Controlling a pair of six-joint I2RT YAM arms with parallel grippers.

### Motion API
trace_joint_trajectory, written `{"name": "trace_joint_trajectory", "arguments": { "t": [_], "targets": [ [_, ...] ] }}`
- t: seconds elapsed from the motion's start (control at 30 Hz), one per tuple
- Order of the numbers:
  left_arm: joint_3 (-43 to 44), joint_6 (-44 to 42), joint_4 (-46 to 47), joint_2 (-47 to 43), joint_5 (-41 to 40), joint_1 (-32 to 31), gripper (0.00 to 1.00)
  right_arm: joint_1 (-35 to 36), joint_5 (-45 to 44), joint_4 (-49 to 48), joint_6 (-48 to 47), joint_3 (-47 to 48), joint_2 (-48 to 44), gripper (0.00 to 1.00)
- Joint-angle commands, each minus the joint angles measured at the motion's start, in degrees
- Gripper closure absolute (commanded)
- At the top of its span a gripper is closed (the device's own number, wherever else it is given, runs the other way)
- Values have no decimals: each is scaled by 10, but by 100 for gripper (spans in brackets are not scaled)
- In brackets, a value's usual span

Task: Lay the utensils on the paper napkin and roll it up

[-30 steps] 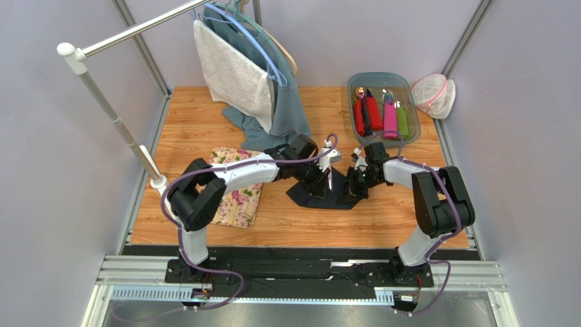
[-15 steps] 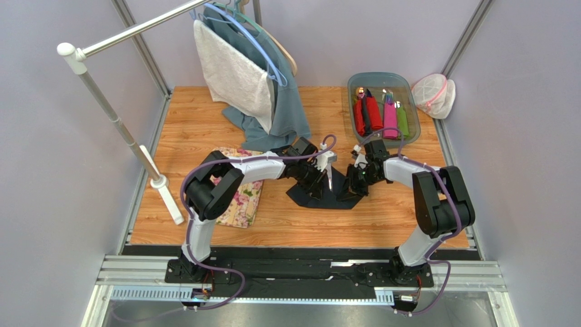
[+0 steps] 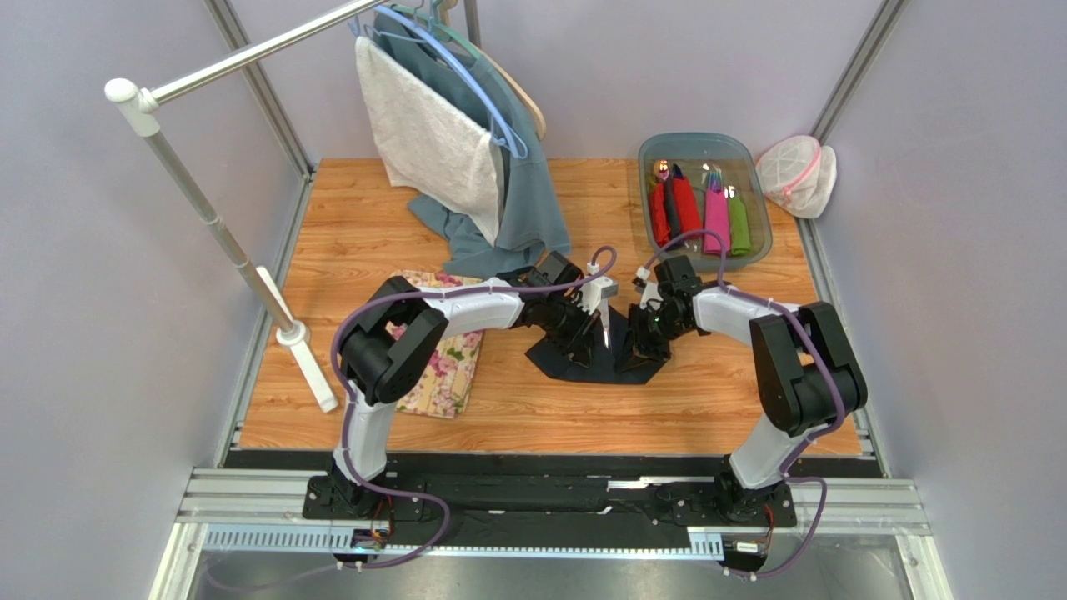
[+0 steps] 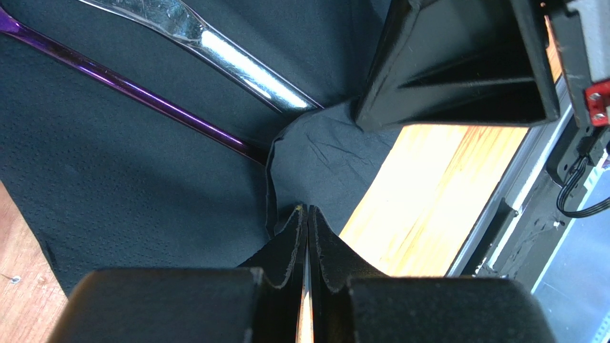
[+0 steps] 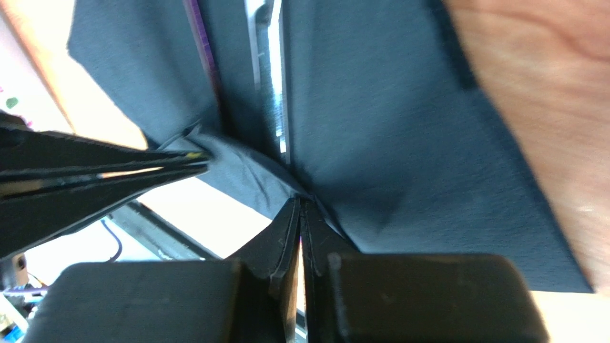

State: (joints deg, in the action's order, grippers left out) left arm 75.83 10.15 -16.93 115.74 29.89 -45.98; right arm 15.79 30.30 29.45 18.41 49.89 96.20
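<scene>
Progress stood at the first fold: the silver metal knife point(image 4: 236, 68) and slim purple-tinted spoon point(image 4: 143, 96) lay on the thin navy-black paper napkin point(image 4: 129, 186) near the middle of the wooden tabletop point(image 3: 701, 413), while the left gripper point(image 4: 306, 239) and right gripper point(image 5: 301, 225) each clamped its raised edge. The rolling was yet to do.

Plain lilac-grey walls point(image 3: 113, 413) close in on three sides, with aluminium frame posts point(image 3: 259, 85) in the corners. The wood-grain tabletop point(image 3: 363, 238) is evenly lit and shows only soft shadows. On the left a white clothes rail point(image 3: 201, 200) leans on its stand. A pale towel point(image 3: 420, 131) and a teal cloth point(image 3: 536, 200) hang from hangers on its bar. A slotted aluminium rail point(image 3: 877, 506) runs along the near edge.
</scene>
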Motion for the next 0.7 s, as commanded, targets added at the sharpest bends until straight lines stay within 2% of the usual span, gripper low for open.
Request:
{"name": "trace_joint_trajectory", "arguments": {
  "t": [0.0,0.43,0.67],
  "targets": [
    [15,8,9,0,10,1,92,0,-29,12,-19,30,5,92],
    [20,18,13,-1,13,1,92,27,-45,19,-37,33,-1,90],
    [22,21,12,4,14,2,91,42,-98,24,-40,41,2,89]
  ]
}}
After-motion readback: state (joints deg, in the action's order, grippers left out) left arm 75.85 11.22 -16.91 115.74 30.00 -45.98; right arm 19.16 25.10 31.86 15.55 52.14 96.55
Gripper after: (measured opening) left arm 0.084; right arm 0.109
